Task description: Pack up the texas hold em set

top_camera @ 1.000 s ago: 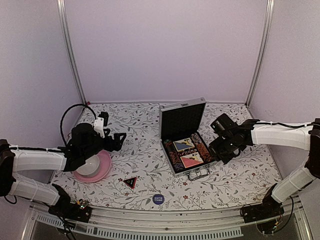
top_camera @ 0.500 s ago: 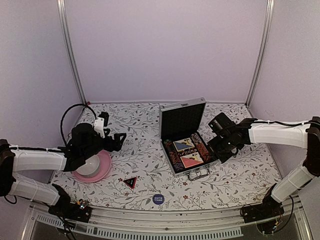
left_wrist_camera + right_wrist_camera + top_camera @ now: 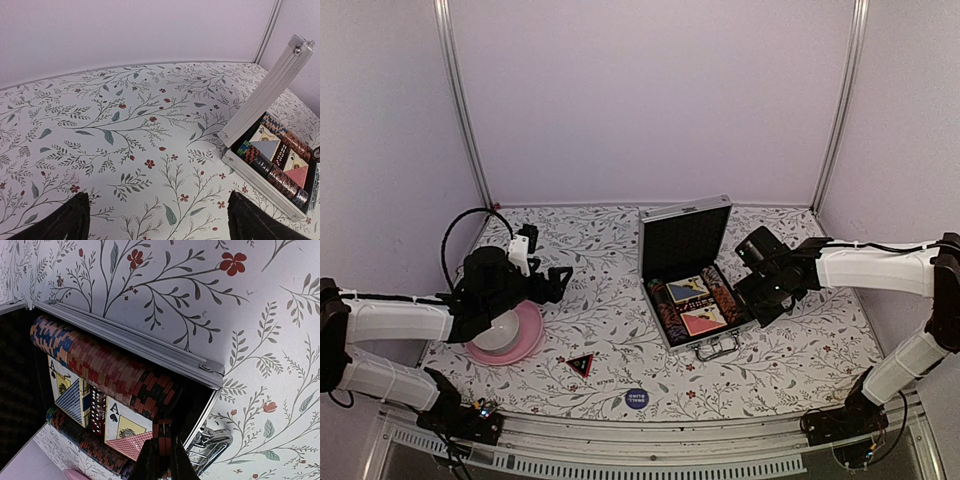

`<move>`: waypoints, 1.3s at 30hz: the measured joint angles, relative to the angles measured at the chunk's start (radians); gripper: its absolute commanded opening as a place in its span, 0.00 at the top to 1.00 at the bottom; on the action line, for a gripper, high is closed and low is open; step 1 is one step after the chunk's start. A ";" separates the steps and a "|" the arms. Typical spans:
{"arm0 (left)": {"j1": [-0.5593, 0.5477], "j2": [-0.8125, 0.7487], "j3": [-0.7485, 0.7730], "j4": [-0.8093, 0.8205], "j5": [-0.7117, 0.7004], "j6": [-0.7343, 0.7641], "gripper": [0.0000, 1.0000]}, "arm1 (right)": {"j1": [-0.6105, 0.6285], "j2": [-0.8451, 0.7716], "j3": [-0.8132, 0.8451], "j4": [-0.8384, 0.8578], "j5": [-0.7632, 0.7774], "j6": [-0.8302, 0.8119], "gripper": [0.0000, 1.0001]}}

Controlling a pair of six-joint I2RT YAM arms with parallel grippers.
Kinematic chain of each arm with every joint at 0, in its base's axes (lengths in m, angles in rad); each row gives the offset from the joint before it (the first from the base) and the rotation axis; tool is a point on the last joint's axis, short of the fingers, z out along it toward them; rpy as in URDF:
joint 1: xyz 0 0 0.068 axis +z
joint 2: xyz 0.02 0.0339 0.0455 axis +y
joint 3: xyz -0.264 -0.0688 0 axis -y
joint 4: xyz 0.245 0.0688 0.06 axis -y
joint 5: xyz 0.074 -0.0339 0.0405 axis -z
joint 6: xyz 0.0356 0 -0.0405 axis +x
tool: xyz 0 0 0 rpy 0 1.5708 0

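Observation:
The silver case [image 3: 685,238] stands open mid-table, lid upright, metal handle [image 3: 717,347] toward me. Inside lie two card decks [image 3: 696,305] between rows of striped poker chips [image 3: 725,295]. My right gripper [image 3: 748,300] hangs over the case's right side. In the right wrist view it [image 3: 163,460] is shut on a few red-black chips [image 3: 163,435] just above the near end of the chip row [image 3: 115,372]. My left gripper [image 3: 560,278] is open over bare cloth left of the case [image 3: 265,92], with nothing between its fingers [image 3: 70,220]. A red-black triangle [image 3: 581,364] and a blue disc [image 3: 636,398] lie near the front edge.
A pink plate [image 3: 528,340] with a white bowl [image 3: 498,335] sits under my left arm. White walls and metal posts close in the back and sides. The floral cloth [image 3: 610,310] covers the table.
My right gripper has shifted slightly left, closer over the case's right chip row. The left arm has not moved.

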 measured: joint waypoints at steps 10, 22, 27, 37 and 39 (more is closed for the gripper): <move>0.000 -0.001 0.000 0.000 0.000 0.000 0.04 | 0.000 0.000 -0.002 0.000 0.000 0.024 0.98; 0.000 -0.001 0.000 0.000 0.000 0.001 0.04 | 0.000 -0.005 -0.005 -0.004 0.006 0.048 0.98; 0.000 -0.002 0.000 0.000 0.000 0.001 0.04 | 0.000 -0.025 -0.017 -0.016 0.021 0.052 0.98; 0.000 -0.003 0.000 -0.001 0.001 0.001 0.04 | 0.000 -0.040 -0.022 -0.042 0.041 0.052 0.98; 0.000 -0.003 0.000 -0.002 0.001 0.001 0.04 | 0.000 -0.040 -0.022 -0.042 0.042 0.052 0.98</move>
